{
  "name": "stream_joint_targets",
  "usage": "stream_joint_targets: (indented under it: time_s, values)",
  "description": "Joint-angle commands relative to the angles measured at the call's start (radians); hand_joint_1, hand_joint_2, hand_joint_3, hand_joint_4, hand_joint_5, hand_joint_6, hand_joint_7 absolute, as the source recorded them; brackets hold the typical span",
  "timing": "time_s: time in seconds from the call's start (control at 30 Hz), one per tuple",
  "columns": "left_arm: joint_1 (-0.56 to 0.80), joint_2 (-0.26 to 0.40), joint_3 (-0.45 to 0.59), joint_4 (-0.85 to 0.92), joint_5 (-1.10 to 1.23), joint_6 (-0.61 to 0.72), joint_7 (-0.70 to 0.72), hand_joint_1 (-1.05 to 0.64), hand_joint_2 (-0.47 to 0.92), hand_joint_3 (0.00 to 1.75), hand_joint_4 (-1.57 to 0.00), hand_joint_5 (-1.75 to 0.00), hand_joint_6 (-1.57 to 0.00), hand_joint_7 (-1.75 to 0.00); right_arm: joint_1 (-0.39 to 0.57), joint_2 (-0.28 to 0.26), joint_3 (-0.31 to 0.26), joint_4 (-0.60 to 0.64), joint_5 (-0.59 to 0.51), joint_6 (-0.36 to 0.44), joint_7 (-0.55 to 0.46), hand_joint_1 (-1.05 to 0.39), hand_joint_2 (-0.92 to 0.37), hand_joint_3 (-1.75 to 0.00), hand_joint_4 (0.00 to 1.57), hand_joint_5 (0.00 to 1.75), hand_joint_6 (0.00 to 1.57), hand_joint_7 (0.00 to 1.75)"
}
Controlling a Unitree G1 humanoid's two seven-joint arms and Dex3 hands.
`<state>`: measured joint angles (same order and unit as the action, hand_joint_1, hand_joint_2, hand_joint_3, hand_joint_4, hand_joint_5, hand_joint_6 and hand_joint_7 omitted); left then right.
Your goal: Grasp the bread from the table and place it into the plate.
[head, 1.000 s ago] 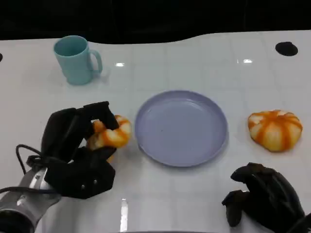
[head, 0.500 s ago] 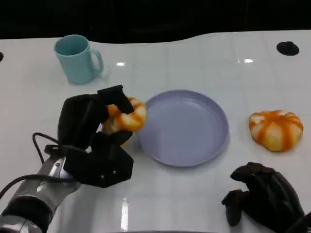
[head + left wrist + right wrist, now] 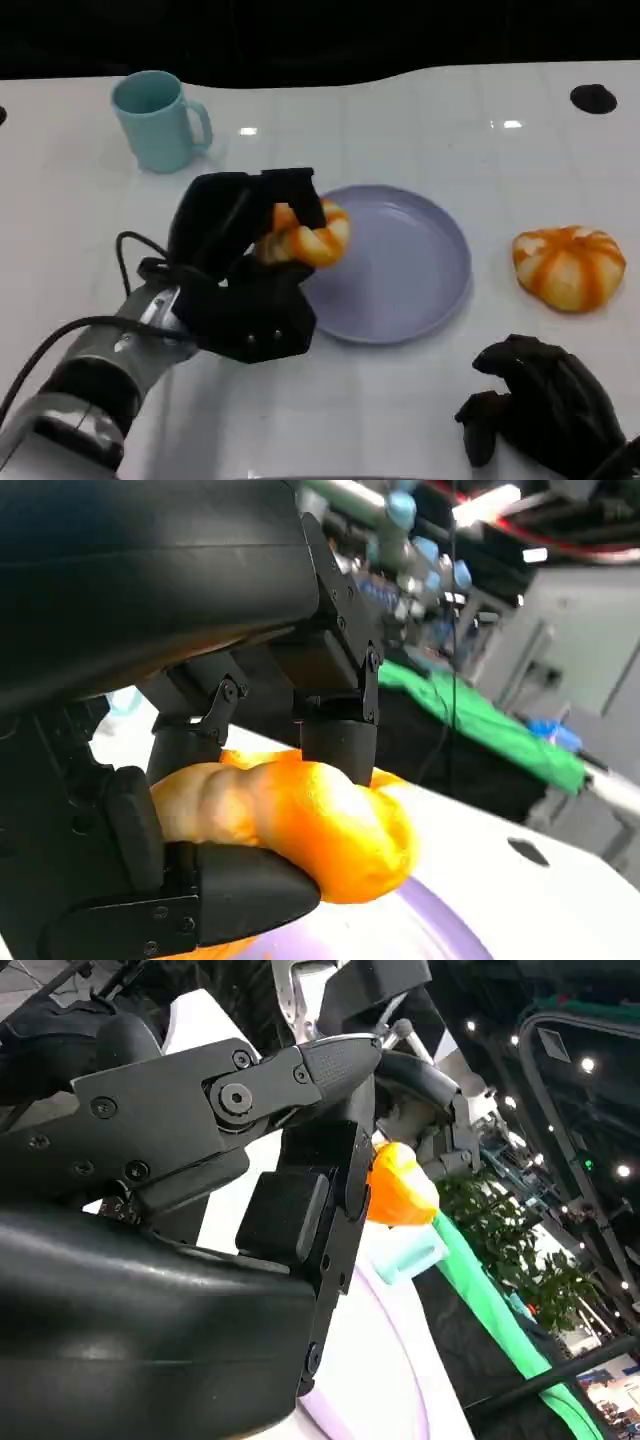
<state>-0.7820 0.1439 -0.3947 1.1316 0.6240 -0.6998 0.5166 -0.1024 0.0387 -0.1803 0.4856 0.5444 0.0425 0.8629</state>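
Note:
My left hand [image 3: 238,270] grips an orange-and-white bread roll [image 3: 305,234] and holds it raised over the left rim of the lavender plate [image 3: 400,268]. The left wrist view shows the same bread [image 3: 320,825] pinched between the black fingers [image 3: 335,730], with the plate's purple edge [image 3: 440,920] just below it. A second orange-striped bread [image 3: 566,265] lies on the white table right of the plate. My right hand [image 3: 545,405] rests on the table at the lower right, its fingers curled in around nothing. From the right wrist view the held bread [image 3: 398,1186] appears beyond that hand's fingers [image 3: 300,1210].
A light blue mug [image 3: 158,121] stands at the back left of the white table [image 3: 400,130]. A small black round spot [image 3: 592,97] sits at the back right. Open tabletop lies between the plate and my right hand.
My left hand has lifted the bread off the table and carried it rightward, from beside the plate's left side to above its left rim. The right hand has stayed put.

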Motion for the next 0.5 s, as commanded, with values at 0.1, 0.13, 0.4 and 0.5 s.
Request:
stream_joint_targets:
  time_s: [0.1,0.13,0.4,0.5]
  values:
    - [-0.072,-0.033,-0.016,0.062,0.003,0.032,-0.053,-0.77,0.37,1.54,-1.44,-1.72,-1.34,-1.59,0.014,-0.01,-0.001,-0.012,-0.003,-0.014,0.009,-0.74,-0.92,-0.07,1.48,0.85,1.57,0.35]
    - [-0.08,-0.036,-0.027,0.068,0.016,0.036,-0.045,-0.81,0.43,1.47,-1.43,-1.73,-1.32,-1.61,0.013,-0.01,-0.001,-0.011,-0.001,-0.016,0.012,-0.74,-0.92,-0.07,1.48,0.85,1.57,0.35]
    - [-0.124,-0.072,-0.104,0.116,0.082,0.101,0.012,-0.95,0.79,1.01,-1.42,-1.75,-1.23,-1.75,0.019,-0.011,0.003,-0.023,-0.001,0.004,0.002,-0.74,-0.9,-0.05,1.48,0.85,1.57,0.35]
    - [-0.131,-0.084,-0.106,0.132,0.079,0.108,-0.01,-0.98,0.89,0.9,-1.36,-1.75,-1.19,-1.71,0.02,-0.009,0.005,-0.025,0.003,0.006,0.002,-0.74,-0.89,-0.04,1.49,0.85,1.57,0.35]
